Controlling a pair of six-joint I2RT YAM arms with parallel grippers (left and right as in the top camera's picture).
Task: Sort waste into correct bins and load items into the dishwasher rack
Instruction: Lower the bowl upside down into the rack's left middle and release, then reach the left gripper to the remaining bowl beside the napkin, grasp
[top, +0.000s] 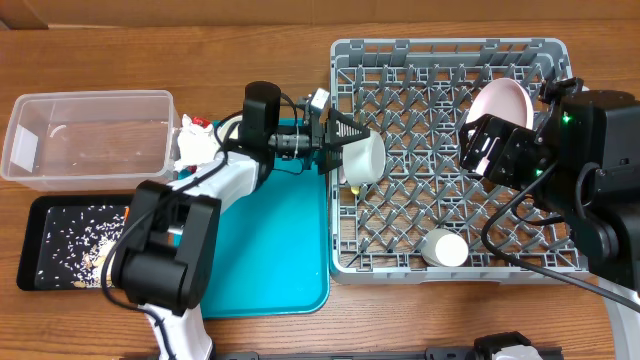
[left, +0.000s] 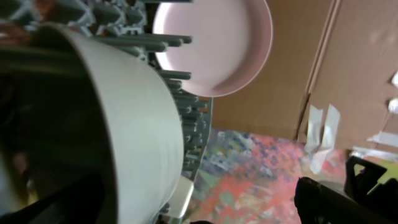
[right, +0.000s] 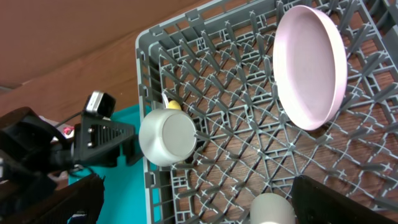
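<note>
Grey rack (top: 445, 47) fills the right half of the overhead frame. Inside it, 1 pink plate (top: 503, 100) stands on edge at upper right, 1 pale bowl (top: 362, 157) lies on its side against the left wall, and 1 white cup (top: 445, 248) sits near the lower wall. The left gripper (top: 345, 138), jaws wide, is just beside the bowl without clasping it. The right gripper (top: 487, 150), jaws wide and empty, hovers near the plate. At far left are the clear tub (top: 90, 97) and, below it, the black tray (top: 40, 262) holding rice bits (top: 85, 225).
</note>
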